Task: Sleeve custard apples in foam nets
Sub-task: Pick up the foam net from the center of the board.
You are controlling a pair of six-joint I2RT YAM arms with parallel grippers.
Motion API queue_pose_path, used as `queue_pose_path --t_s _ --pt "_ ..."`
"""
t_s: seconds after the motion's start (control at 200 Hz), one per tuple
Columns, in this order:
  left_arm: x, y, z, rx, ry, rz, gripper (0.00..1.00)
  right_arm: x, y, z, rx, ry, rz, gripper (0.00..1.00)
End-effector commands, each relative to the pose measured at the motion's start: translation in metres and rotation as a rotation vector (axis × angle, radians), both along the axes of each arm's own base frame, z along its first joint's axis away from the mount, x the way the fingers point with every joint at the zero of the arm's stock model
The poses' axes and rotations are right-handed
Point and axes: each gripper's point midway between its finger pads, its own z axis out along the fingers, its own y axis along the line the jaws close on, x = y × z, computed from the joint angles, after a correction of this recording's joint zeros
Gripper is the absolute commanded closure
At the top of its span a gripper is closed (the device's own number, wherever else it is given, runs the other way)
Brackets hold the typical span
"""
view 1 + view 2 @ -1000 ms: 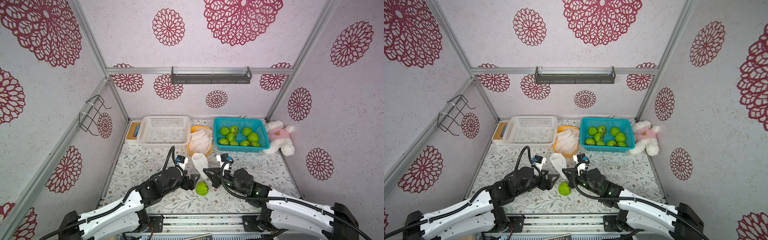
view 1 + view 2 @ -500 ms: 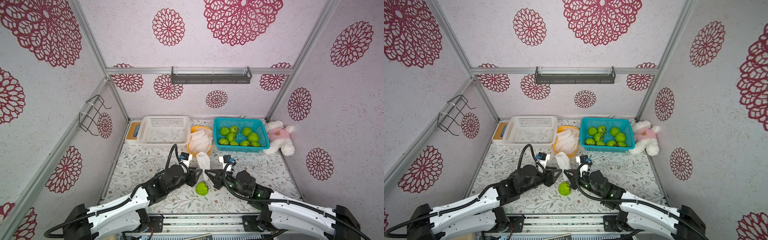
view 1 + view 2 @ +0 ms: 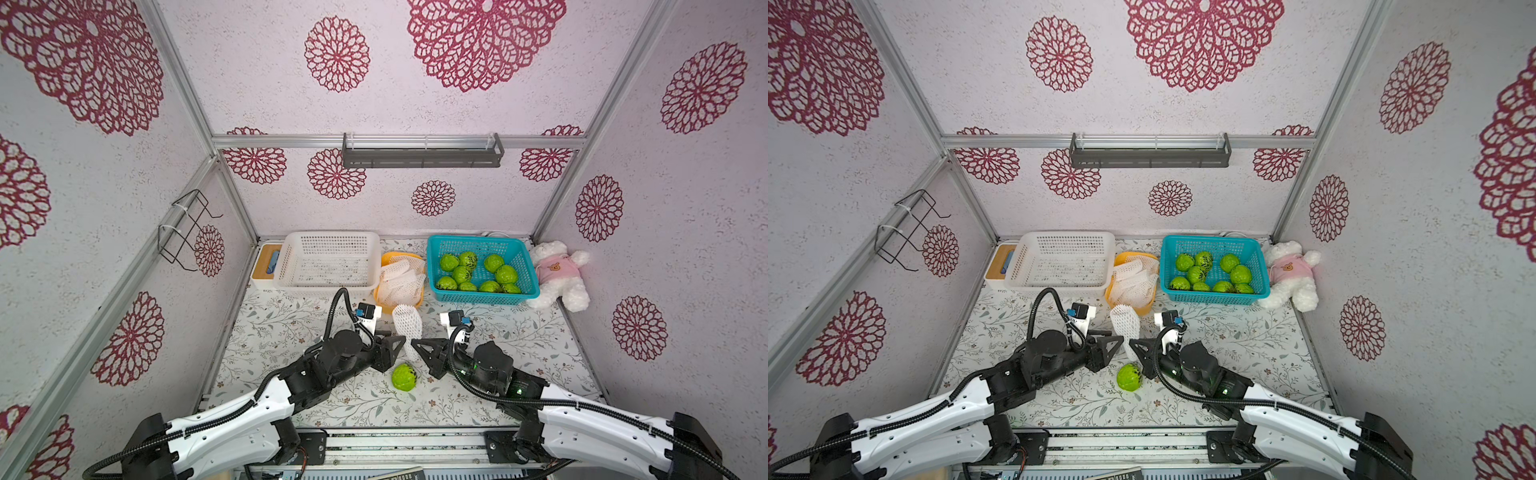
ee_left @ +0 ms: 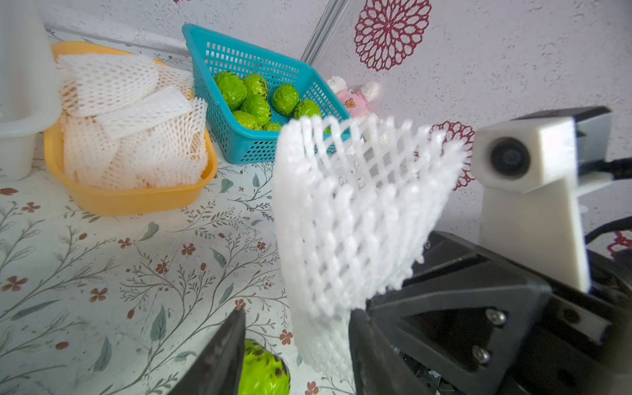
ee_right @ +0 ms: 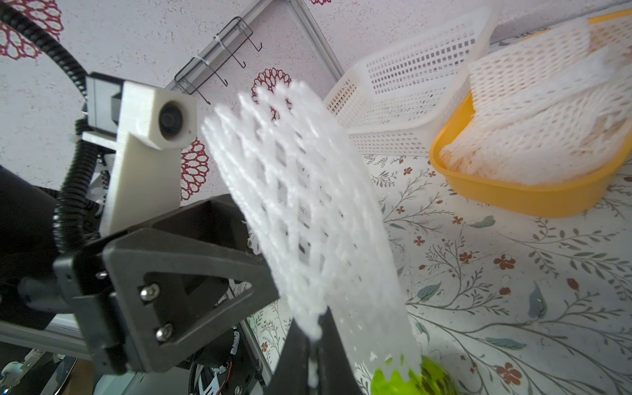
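Centrally, one foam net (image 3: pixel 408 328) is held upright over the desk (image 3: pixel 282 332), with its lower edge clamped in the right hand (image 5: pixel 313 355), whose jaws are pressed together on the mesh. The left hand (image 4: pixel 297 318) is seen with jaws apart, and the net's lower end hangs between them unpinched. One custard apple (image 3: pixel 404 377) is found bare on the desk between both hands, and more fruit is kept in the blue basket (image 3: pixel 482 243).

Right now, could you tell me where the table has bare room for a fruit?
Bare: in front of the white basket, left of the left hand; in front of the teal basket and teddy bear. Crowded: by the right hand, around the foam net and loose custard apple.
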Motion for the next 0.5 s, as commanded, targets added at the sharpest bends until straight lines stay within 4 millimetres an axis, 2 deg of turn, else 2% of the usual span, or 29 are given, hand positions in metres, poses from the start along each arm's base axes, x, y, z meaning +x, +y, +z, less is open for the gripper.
queue_pose_path --t_s 0.0,0.07,0.21,0.495 --pt "-0.0022 -0.0005 0.0161 -0.052 -0.054 -0.017 0.47 -0.0069 0.0036 0.0172 0.046 -0.04 0.055 0.92" --pt "-0.0037 -0.0006 0.0199 -0.064 -0.067 -0.026 0.49 -0.0089 0.0054 0.0179 0.046 -0.04 0.072 0.92" --pt "-0.0048 -0.0001 0.0237 -0.068 -0.08 -0.031 0.57 -0.0102 0.0079 0.0178 0.046 -0.035 0.085 0.92" --pt "-0.0044 0.0019 0.0245 -0.059 -0.079 -0.024 0.79 -0.0071 0.0076 0.0152 0.031 -0.028 0.071 0.91"
